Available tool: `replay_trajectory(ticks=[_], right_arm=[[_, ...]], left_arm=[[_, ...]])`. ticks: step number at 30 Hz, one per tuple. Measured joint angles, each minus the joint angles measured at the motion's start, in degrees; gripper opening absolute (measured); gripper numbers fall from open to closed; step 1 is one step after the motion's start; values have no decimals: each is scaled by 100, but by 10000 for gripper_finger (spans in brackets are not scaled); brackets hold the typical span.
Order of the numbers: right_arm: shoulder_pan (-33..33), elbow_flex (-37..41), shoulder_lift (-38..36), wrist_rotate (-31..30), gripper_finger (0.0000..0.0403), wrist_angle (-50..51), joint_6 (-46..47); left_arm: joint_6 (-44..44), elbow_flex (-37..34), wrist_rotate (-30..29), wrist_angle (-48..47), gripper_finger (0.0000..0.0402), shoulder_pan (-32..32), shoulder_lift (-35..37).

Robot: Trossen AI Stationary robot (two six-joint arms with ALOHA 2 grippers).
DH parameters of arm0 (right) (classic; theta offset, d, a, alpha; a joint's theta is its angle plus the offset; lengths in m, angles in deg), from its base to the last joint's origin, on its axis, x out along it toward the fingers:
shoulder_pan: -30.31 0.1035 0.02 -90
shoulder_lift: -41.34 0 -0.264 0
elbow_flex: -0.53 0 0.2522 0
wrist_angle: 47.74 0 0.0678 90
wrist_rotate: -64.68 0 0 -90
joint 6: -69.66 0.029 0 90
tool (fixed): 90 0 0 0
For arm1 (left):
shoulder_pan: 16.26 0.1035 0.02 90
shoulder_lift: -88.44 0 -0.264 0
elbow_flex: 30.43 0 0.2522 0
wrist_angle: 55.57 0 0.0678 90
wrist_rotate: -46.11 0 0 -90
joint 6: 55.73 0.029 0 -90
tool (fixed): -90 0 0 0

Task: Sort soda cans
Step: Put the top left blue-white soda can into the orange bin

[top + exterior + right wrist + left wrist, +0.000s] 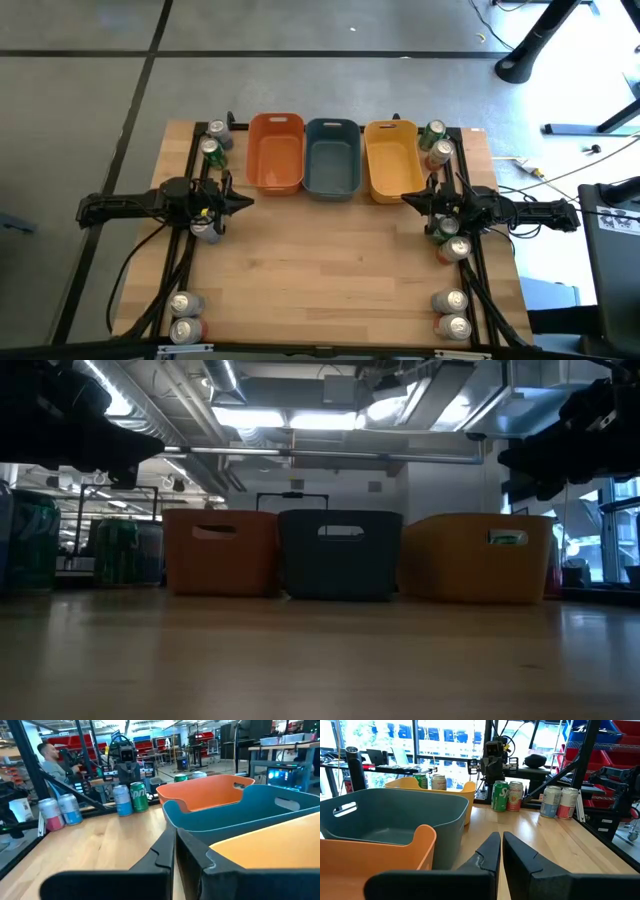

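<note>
Soda cans stand upright in small groups along both side edges of the wooden table: far left (214, 140), beneath my left arm (207, 228), near left (185, 315), far right (435, 143), beneath my right arm (450, 240), near right (452, 315). My left gripper (245, 203) hovers level at the left side, shut (501, 852) and holding nothing. My right gripper (408, 198) hovers level at the right side, shut (175, 847) and holding nothing. The two point toward each other across the table.
Three bins stand side by side at the table's far edge: orange (275, 150), grey-blue (332, 155), yellow (392, 158). Bare wood (330, 260) lies between the arms and toward the near edge. A person (47, 760) sits beyond the table's left side.
</note>
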Motion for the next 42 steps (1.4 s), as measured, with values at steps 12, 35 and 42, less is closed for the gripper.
replay_trajectory(ticks=[12,35,42], right_arm=[[0,-48,0,38,19,-70,1244],[0,-74,24,-1264,19,-983,824],[-2,-76,246,-1766,19,-1441,-249]], left_arm=[[1918,11,-23,976,13,15,7],[-2132,22,-1077,1195,13,-22,4],[-1626,33,-2618,1552,13,-21,-79]])
